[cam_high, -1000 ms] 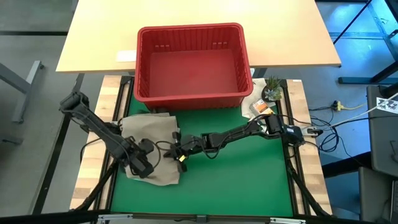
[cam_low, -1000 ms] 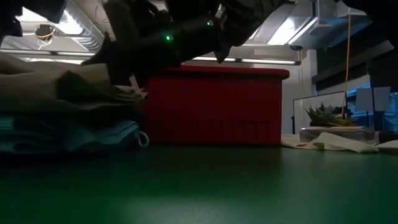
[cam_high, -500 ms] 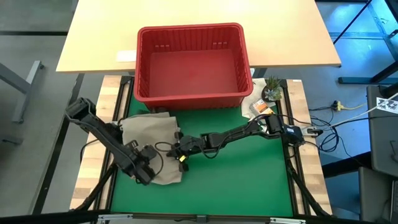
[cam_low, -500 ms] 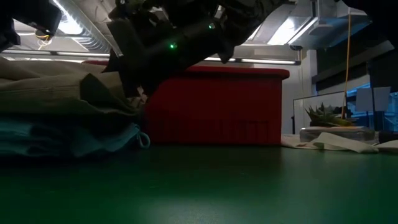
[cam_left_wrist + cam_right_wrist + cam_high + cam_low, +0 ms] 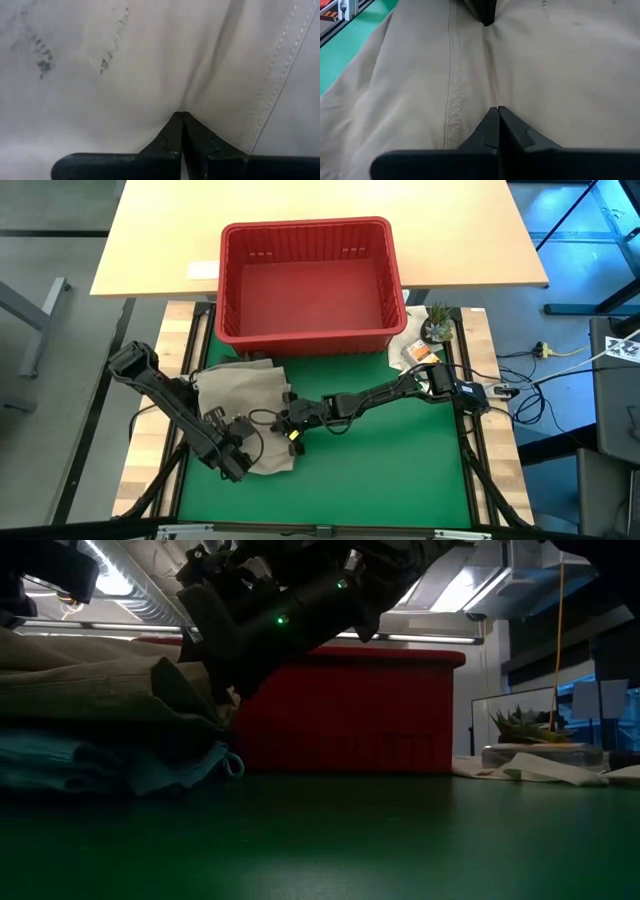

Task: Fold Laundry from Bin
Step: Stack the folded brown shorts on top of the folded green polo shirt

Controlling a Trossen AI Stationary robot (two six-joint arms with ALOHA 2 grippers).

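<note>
The beige-tan garment (image 5: pixel 242 412) lies spread on top of a stack at the left of the green mat. In the low view the light teal garment (image 5: pixel 110 765) lies beneath it. My left gripper (image 5: pixel 238 460) stands shut over the beige garment's near part, pointing steeply down. My right gripper (image 5: pixel 281 419) comes slanting from the right, shut, at the garment's right edge. The red bin (image 5: pixel 310 278) stands at the far edge of the mat; no cloth shows inside it. My left gripper sets its shut fingertips (image 5: pixel 181 120) on the beige cloth's top face (image 5: pixel 165 85) from above, and a shallow crease runs off from them. Whether any cloth is caught between them I cannot tell. My right gripper rests its shut fingertips (image 5: pixel 496 114) on the garment beside a stitched seam (image 5: pixel 452 95), slanting down from the table's right. The cloth lies flat on the stack.
A white cloth bag (image 5: pixel 408 348) and a small potted plant (image 5: pixel 437 323) sit at the far right, beside the bin. A wooden table (image 5: pixel 160 240) stands behind. Bare green mat (image 5: pixel 400 470) stretches over the middle and right.
My left gripper has gone down over the beige garment, staying shut. My right gripper has tipped a little steeper and gone down a little. The garment's top layer sits pressed lower on the stack.
</note>
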